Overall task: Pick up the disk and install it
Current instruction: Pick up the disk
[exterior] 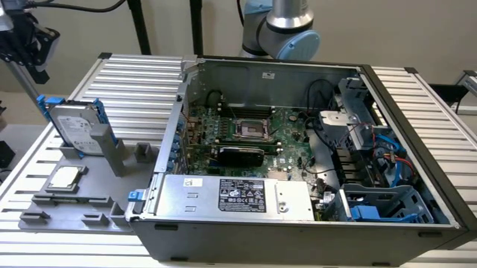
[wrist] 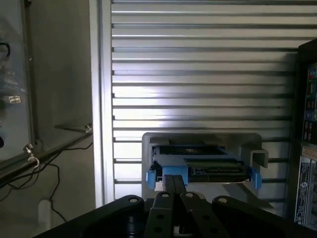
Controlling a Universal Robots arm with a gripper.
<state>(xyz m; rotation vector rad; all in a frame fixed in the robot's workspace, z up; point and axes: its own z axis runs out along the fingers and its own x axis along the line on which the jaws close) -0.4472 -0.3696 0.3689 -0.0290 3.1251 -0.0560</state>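
The claw has its fingers closed together and grips nothing. The disk stands on edge in a grey holder on the ribbed surface, ahead of the claw's fingertips and clear of them.

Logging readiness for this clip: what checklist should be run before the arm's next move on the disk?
1. Disk standing upright in its grey holder: ok.
2. Claw above the disk, not touching it: ok.
3. Claw open wide enough to grasp: not ok, it is shut.
4. Disk held: not ok, not yet picked.
5. Blue drive cage in the case free to receive it: cannot tell.
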